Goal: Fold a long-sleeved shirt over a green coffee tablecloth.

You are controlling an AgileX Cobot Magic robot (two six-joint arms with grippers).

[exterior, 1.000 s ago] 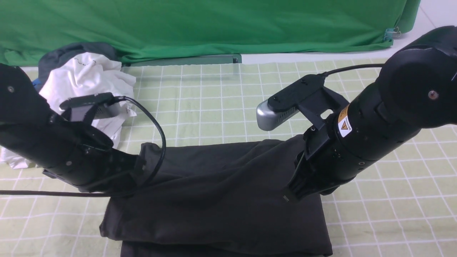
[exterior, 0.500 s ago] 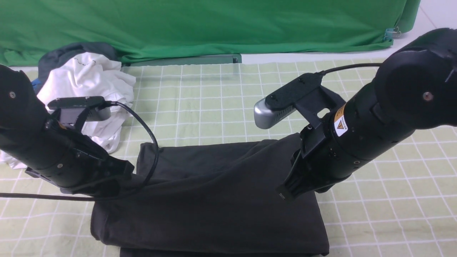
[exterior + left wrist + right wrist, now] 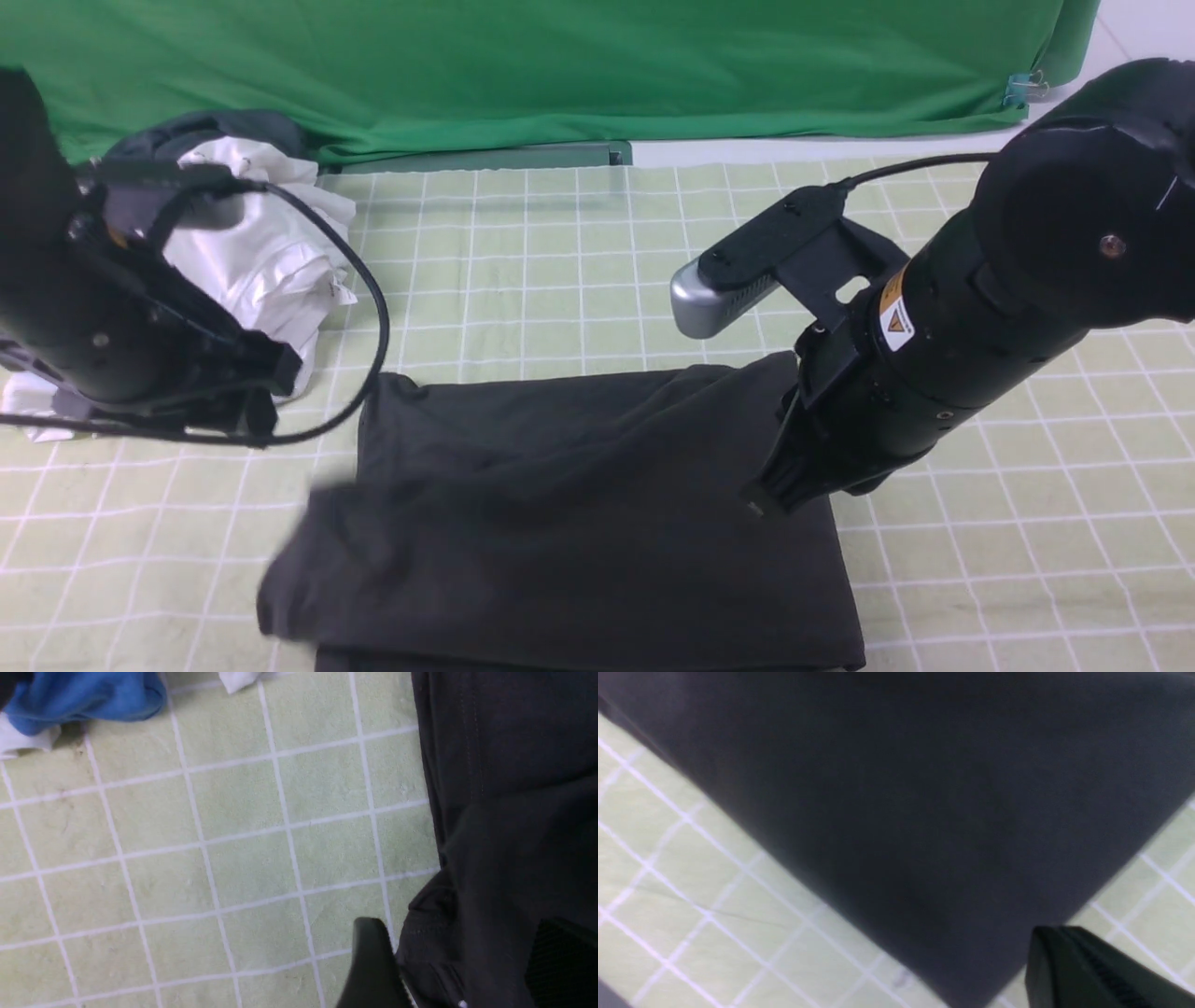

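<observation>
Left claw (image 3: 462,961) spread, empty; right claw (image 3: 761,490) closed, empty, above long-sleeved shirt (image 3: 560,504): lay its edge flat, square.

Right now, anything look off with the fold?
Yes. The black shirt's left side is askew: its top layer juts out past the layers beneath at the near left corner, rumpled rather than square. The right edge lies straighter. The left gripper is open; the right one's fingers are shut above the shirt.
</observation>
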